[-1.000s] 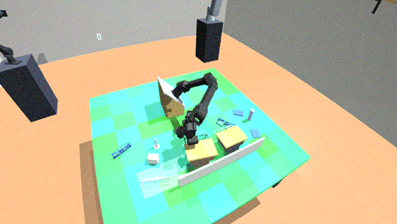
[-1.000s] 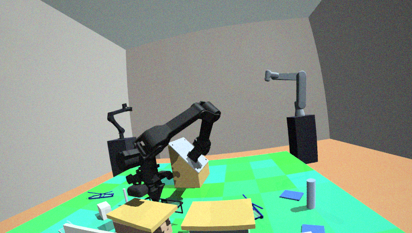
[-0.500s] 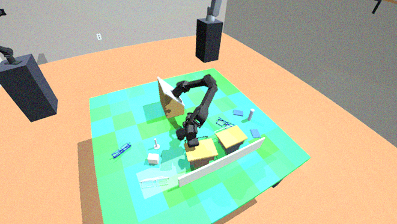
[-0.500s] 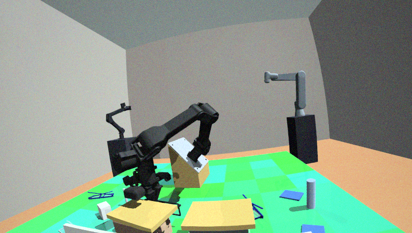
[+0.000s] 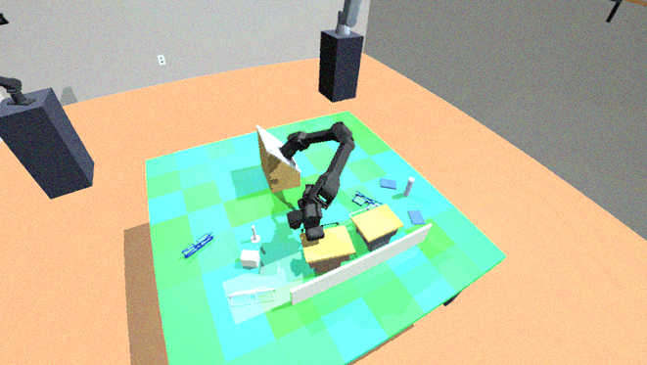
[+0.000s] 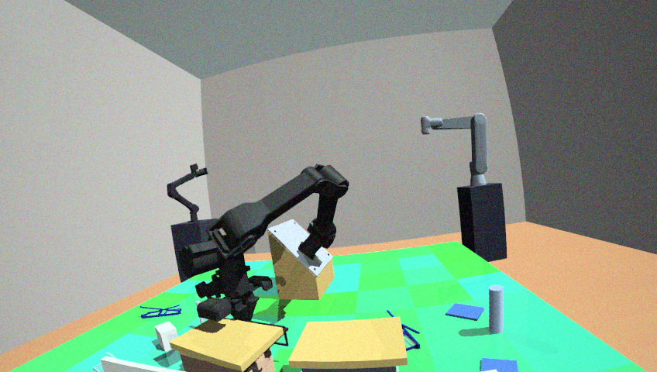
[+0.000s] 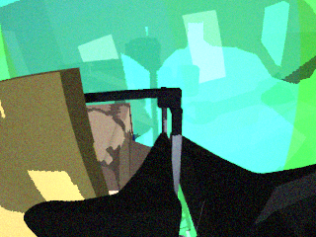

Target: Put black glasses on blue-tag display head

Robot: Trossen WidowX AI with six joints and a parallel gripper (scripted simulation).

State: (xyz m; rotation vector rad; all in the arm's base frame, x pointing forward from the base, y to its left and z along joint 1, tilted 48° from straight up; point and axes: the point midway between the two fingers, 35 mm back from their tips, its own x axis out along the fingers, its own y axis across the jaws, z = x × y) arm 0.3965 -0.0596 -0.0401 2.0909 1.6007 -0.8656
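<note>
The black glasses (image 7: 125, 95) (image 6: 287, 328) are in my gripper (image 7: 167, 138), which is shut on them near a frame corner. One dark bar runs left from the fingers, past the front of the nearer display head (image 7: 105, 129) (image 6: 265, 361), under its yellow board. The glasses look clear of the table. Whether they touch the head cannot be told. The other head (image 5: 378, 242) stands beside it under its own yellow board (image 5: 376, 222) (image 6: 348, 341). No blue tag can be made out clearly on either head; the boards hide most of both. The fingertips are hidden in the top view.
A low white wall (image 5: 361, 266) runs along the heads. A white block (image 5: 249, 258) (image 6: 166, 335) and a small white post (image 5: 253, 233) stand nearby. Blue glasses (image 5: 197, 245) (image 6: 160, 312) lie at the left, another blue pair (image 5: 366, 201) behind the heads, and pale glasses (image 5: 251, 297) near the wall's end.
</note>
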